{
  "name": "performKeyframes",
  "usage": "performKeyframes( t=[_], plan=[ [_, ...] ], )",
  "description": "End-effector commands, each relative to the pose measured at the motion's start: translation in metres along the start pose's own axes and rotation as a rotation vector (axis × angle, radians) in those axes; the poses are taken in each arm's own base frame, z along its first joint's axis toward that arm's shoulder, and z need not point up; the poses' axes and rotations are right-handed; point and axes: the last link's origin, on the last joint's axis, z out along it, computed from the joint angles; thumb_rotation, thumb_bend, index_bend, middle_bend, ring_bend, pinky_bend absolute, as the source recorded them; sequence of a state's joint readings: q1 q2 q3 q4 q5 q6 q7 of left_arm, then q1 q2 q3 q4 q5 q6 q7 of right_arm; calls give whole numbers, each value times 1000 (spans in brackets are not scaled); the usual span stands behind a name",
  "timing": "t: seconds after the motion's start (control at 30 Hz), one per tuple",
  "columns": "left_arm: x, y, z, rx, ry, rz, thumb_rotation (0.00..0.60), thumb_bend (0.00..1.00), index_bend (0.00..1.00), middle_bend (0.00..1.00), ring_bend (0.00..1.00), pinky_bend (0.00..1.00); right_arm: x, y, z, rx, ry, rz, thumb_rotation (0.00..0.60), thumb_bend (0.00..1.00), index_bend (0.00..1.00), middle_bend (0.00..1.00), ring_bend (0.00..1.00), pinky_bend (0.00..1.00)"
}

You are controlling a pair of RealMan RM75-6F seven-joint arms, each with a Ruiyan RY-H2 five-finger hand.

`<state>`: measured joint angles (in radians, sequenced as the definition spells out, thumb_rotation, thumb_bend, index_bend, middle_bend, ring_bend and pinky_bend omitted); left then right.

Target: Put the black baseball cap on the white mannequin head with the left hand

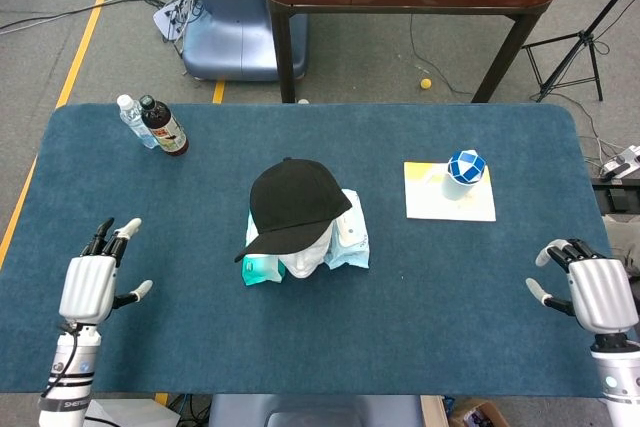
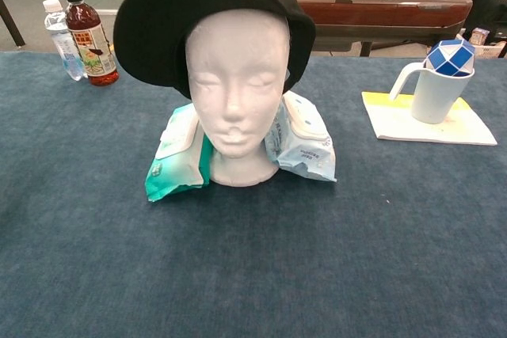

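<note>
Task judged as good as done: black cap seated on the white mannequin head, crown pulled down over the top, brim sticking out toward the robot's left, face uncovered. Mannequin head standing upright near the middle of the blue surface, wedged between two packs of wet wipes. Nothing left to grasp; next move likely just a pull-back to rest, or at most a small straightening of the cap, since the brim sits off to one side. Left hand raised above the near left edge of the surface, well apart from the cap, back of the hand up, fingers spread and pointing away, holding nothing. Right hand at the near right edge, likewise empty, fingers loosely apart. Neither hand visible from the chest view.
</note>
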<state>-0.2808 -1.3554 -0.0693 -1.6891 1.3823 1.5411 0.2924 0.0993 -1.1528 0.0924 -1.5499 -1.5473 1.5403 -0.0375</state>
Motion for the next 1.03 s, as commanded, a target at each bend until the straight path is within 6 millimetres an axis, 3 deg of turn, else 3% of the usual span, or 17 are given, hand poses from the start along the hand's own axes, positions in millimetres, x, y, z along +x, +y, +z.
performKeyframes(
  t=[0.03, 0.3, 0.5, 0.77, 1.03],
  plan=[
    [5, -11, -9, 41, -39, 15, 600, 109, 96, 235, 68, 282, -1, 0, 0, -2, -1, -4, 600, 205, 535, 476, 378, 646],
    [22, -30, -30, 100, -153, 76, 600, 109, 267, 248, 111, 283, -3, -1, 2, -9, -5, -16, 600, 204, 535, 476, 378, 646],
    [28, -41, -43, 145, -209, 112, 600, 109, 318, 319, 169, 353, -3, -1, 2, -12, -8, -19, 600, 205, 535, 476, 378, 646],
    [26, -62, -47, 201, -230, 118, 600, 109, 331, 340, 188, 376, -2, 2, 3, -18, -2, -13, 600, 205, 535, 476, 378, 646],
    [24, -65, -44, 209, -232, 115, 600, 109, 331, 342, 189, 382, -2, 4, 5, -28, -11, -14, 600, 205, 535, 476, 378, 646]
  ],
)
